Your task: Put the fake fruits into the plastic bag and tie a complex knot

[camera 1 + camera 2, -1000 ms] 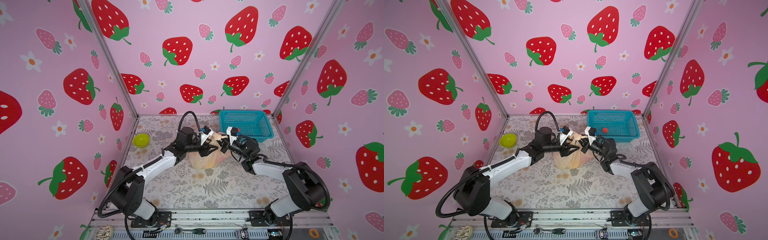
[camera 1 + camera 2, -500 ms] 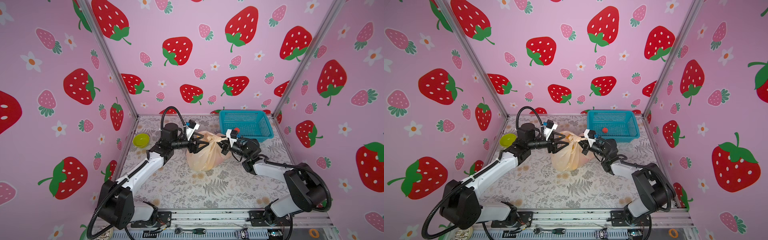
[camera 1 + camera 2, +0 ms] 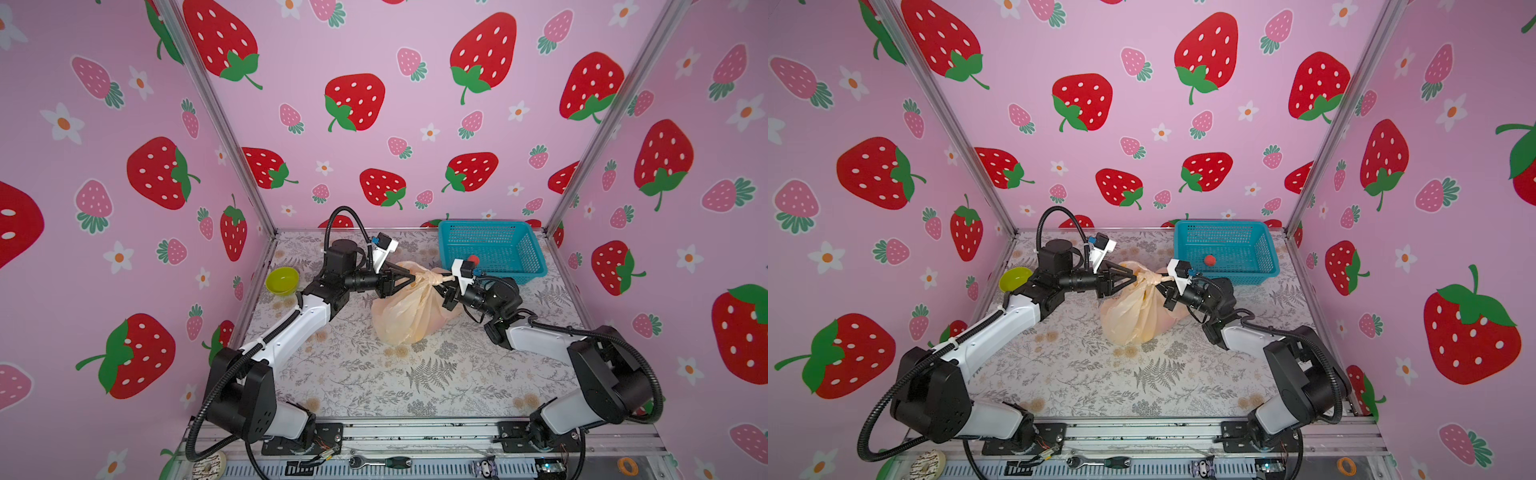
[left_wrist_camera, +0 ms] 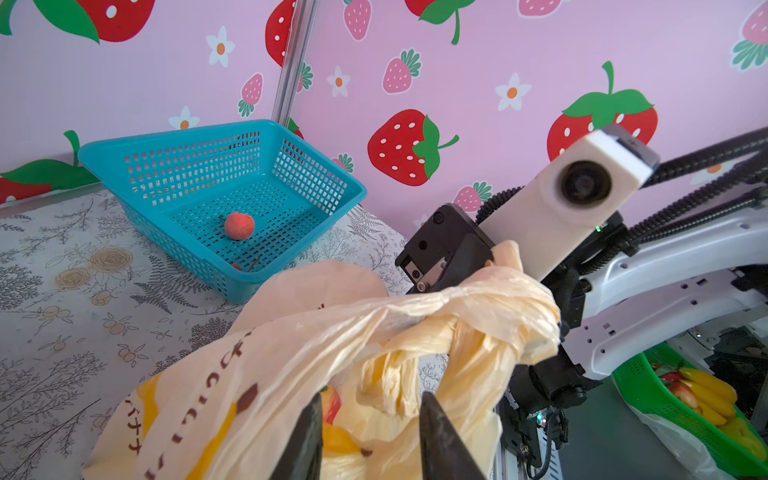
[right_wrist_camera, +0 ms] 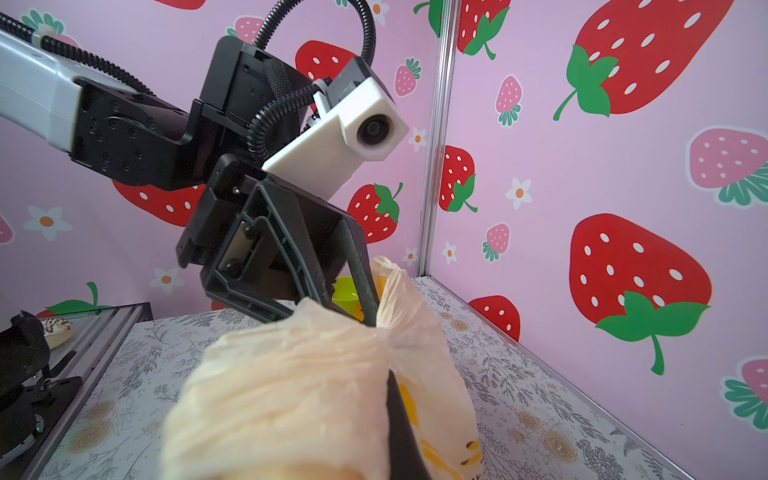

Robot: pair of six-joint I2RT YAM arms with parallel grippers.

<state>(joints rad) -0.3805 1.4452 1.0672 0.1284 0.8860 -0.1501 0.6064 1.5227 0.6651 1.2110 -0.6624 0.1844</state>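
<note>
The pale-peach plastic bag [image 3: 409, 309] stands mid-table, bulging, with yellow bananas [image 4: 338, 440] printed on it and a red fruit [image 4: 332, 405] showing inside. Its handle strips are twisted into a bunched knot [image 4: 498, 316] at the top. My left gripper [image 3: 411, 275] reaches in level from the left. It is open, its jaws apart around a bunched strip [image 4: 388, 386]. My right gripper [image 3: 445, 281] is shut on the other strip end, and plastic hides most of its fingers [image 5: 395, 415]. One small red-pink fruit [image 3: 473, 259] lies in the blue basket.
The blue mesh basket [image 4: 187, 166] sits at the back right, just behind my right wrist. A lime-green bowl [image 3: 282, 281] stands by the left wall. A green basket of fruit [image 4: 648, 386] lies beyond the table. A ratchet [image 3: 374, 461] rests on the front rail.
My left gripper pulled back to the left with its jaws wide, then rose a little at the bag's neck with narrower jaws. The right gripper kept its grip and barely moved.
</note>
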